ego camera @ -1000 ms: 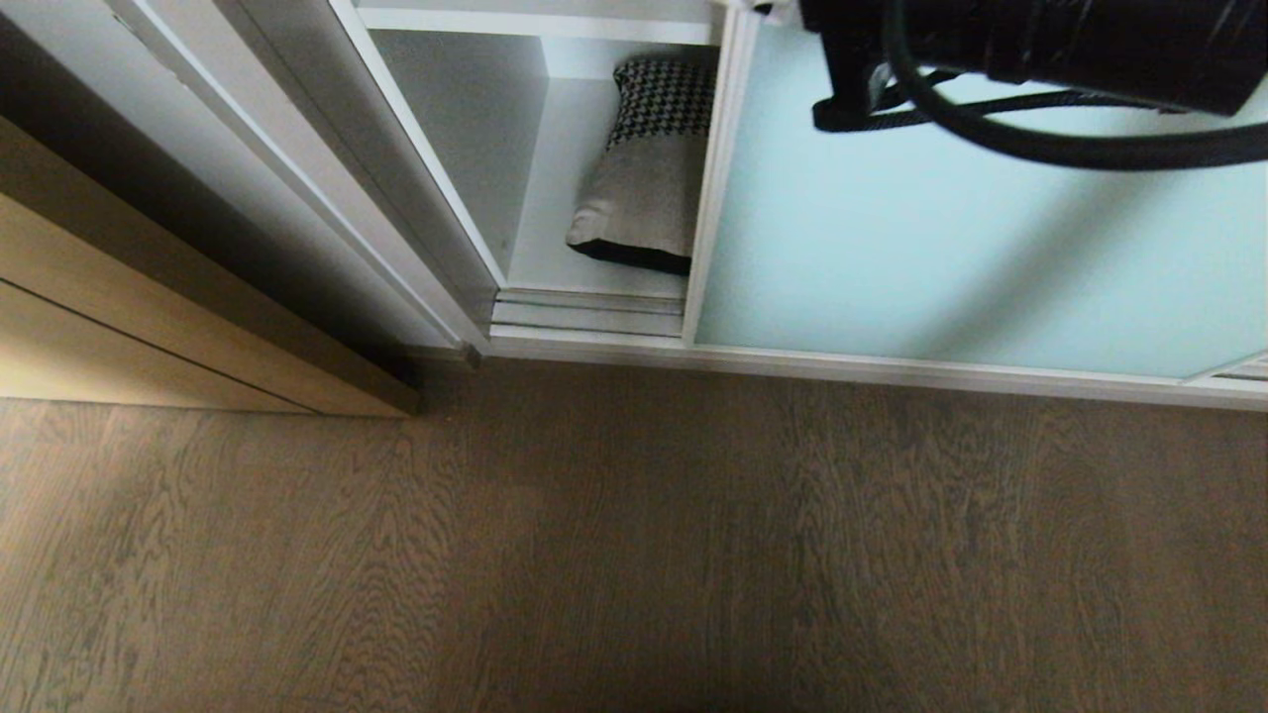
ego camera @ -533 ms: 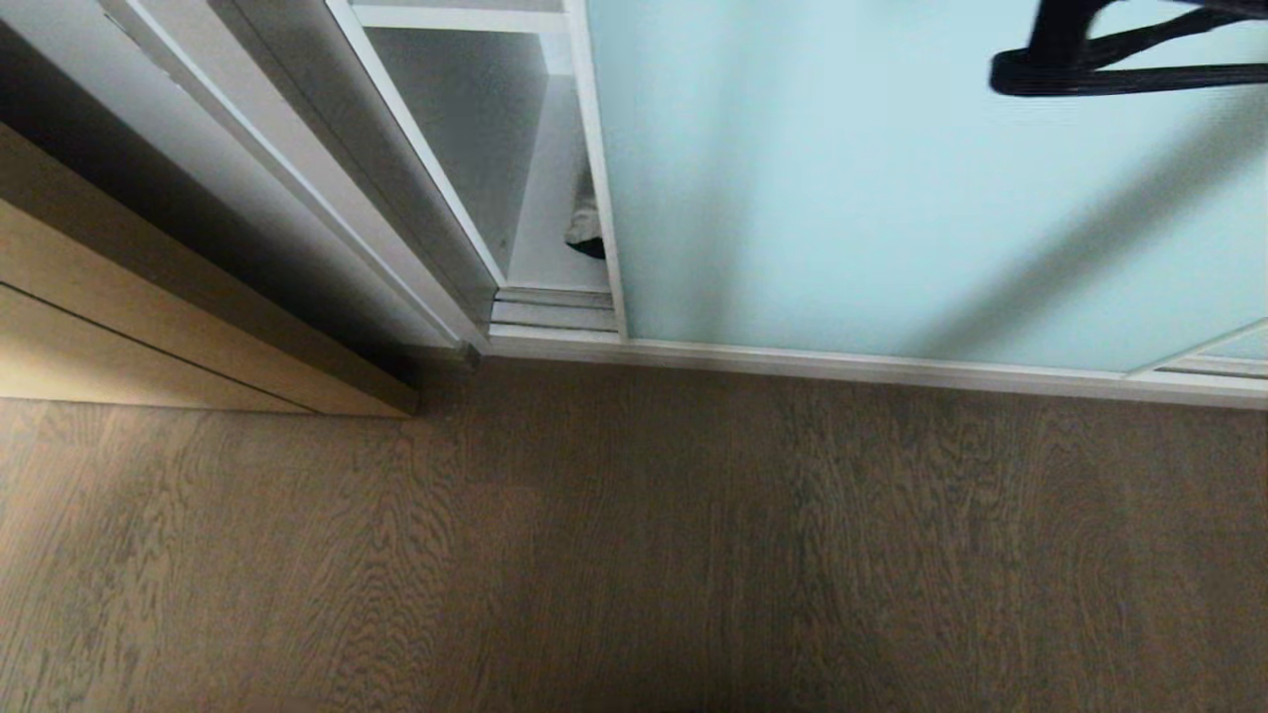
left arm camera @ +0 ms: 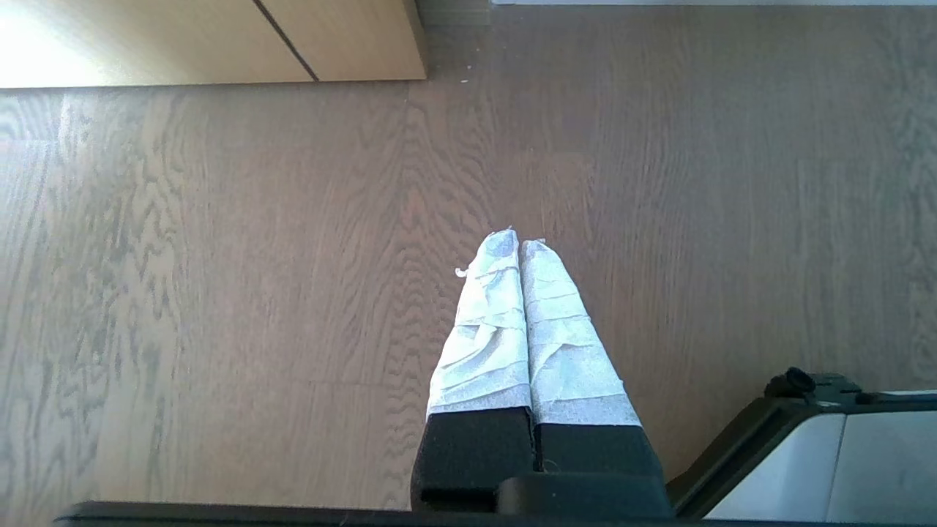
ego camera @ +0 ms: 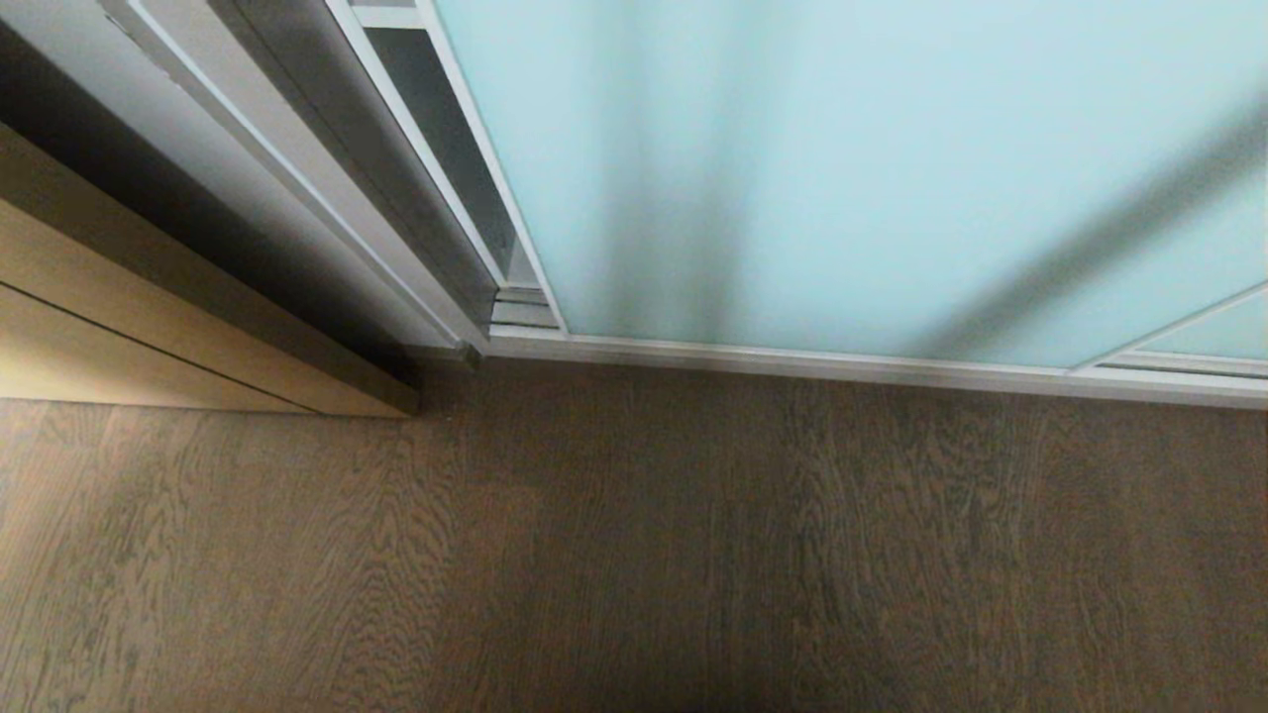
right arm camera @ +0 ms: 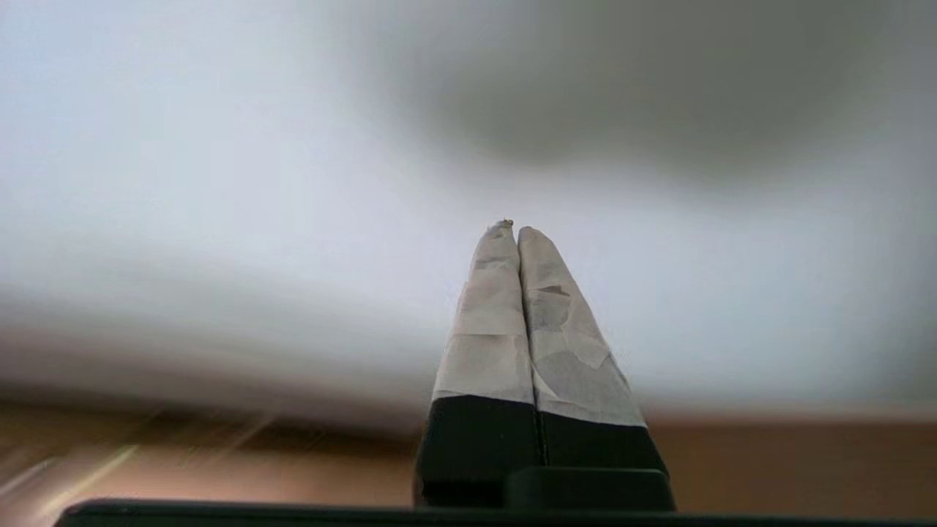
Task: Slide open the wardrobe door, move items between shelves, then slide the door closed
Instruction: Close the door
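The sliding wardrobe door (ego camera: pixel 842 168) stands almost fully across the opening in my head view, its frosted blue-green glass filling the upper right, its lower frame edge running along the track where the wardrobe meets the wood-grain floor (ego camera: pixel 634 555). Only a thin slit of white wardrobe interior (ego camera: pixel 466 168) shows between the door's left edge and the wardrobe's side panel (ego camera: pixel 297 168); no cushion and no shelf surface can be made out through it.

My right gripper (right arm camera: pixel 517 238) has its taped fingers pressed together on nothing, pointing at a pale blurred surface I cannot identify with certainty. It does not appear in the head view. My left gripper (left arm camera: pixel 520 249) is likewise closed and empty, hanging parked above the floor, near a tan wooden panel (left arm camera: pixel 205 36) and well apart from the door.

The door's long axis is upright and its travel runs sideways along the floor track, toward the side panel at my left. I judge the closing step to be nearly finished: what remains, if anything, is a last sideways nudge to shut the slit. For that the right arm looks the better placed, since the left sits idle low over the floor, though facing toward the wardrobe side.
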{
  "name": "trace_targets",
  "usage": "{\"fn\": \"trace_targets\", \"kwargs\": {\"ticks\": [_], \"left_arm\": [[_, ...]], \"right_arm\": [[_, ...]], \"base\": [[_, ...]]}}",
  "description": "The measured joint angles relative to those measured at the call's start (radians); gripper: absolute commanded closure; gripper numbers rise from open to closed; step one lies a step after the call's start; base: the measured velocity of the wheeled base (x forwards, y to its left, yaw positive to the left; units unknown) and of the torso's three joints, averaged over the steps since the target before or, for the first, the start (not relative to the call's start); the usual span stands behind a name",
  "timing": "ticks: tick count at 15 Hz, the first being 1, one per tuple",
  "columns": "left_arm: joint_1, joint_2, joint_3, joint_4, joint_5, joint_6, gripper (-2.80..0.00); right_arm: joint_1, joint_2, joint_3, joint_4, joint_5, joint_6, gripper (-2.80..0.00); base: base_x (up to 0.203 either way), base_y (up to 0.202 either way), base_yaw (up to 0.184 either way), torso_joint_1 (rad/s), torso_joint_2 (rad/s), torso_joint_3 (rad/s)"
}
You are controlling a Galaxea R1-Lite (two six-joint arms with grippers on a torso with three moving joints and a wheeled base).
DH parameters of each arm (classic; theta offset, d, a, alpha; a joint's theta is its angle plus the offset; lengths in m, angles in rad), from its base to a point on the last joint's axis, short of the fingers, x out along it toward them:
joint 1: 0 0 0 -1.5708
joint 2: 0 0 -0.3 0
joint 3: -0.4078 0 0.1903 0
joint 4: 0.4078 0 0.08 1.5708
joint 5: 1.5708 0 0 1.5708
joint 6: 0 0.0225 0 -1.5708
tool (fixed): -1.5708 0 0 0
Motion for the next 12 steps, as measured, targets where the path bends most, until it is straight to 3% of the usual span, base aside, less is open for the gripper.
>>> {"fn": "trace_targets", "kwargs": {"ticks": [5,7,8,10,12], "left_arm": [[0.000,0.000,0.000,0.000,0.000,0.000,0.00],[0.000,0.000,0.000,0.000,0.000,0.000,0.00],[0.000,0.000,0.000,0.000,0.000,0.000,0.00],[0.000,0.000,0.000,0.000,0.000,0.000,0.00],[0.000,0.000,0.000,0.000,0.000,0.000,0.00]], "right_arm": [[-0.691,-0.078,0.136,-0.145,-0.002,-0.120,0.00],[-0.878,-0.078,0.185,-0.229,-0.004,-0.145,0.00],[-0.942,-0.072,0.204,-0.266,-0.012,-0.153,0.00],[-0.960,-0.070,0.231,-0.274,-0.034,-0.173,0.00],[-0.830,-0.091,0.274,-0.262,-0.041,-0.208,0.00]], "base": [[0.000,0.000,0.000,0.000,0.00,0.000],[0.000,0.000,0.000,0.000,0.00,0.000],[0.000,0.000,0.000,0.000,0.00,0.000],[0.000,0.000,0.000,0.000,0.00,0.000],[0.000,0.000,0.000,0.000,0.00,0.000]]}}
